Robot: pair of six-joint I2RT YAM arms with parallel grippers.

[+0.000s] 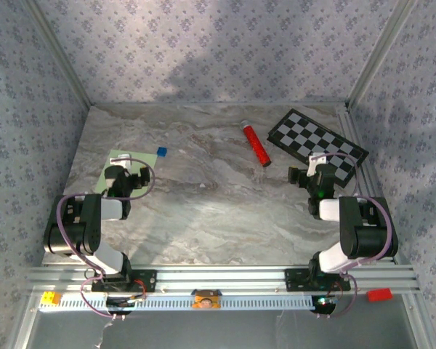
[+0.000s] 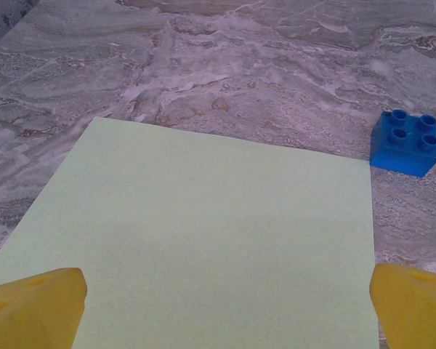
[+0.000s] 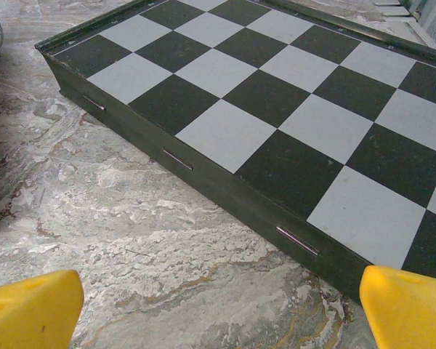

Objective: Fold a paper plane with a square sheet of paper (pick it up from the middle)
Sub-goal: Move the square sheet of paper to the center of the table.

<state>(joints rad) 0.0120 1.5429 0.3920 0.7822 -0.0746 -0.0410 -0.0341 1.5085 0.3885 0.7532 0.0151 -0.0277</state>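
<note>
Square sheet of paper (image 2: 203, 240), flat and uncreased, just left of the blue toy brick (image 2: 407, 142). My left gripper (image 2: 225, 305) hangs over it and my right gripper (image 3: 218, 309) sits well to the brick's right, both spread wide and empty. Pickup and every fold remain, I judge.

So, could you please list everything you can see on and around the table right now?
square sheet of paper: 1, pale green, lying flat, left side
blue brick: 1, blue, just off the paper's far right corner
checkerboard: 1, black and white, far right corner
red tube: 1, red, far centre-right, beside the checkerboard
table: 1, grey marbled, under everything
rail pieces: 3, yellow, orange, red, along the front rail
arms: 2, black and white, near edge
left fingers: 2, yellow, open over the paper
right fingers: 2, yellow, open, facing the checkerboard
</note>
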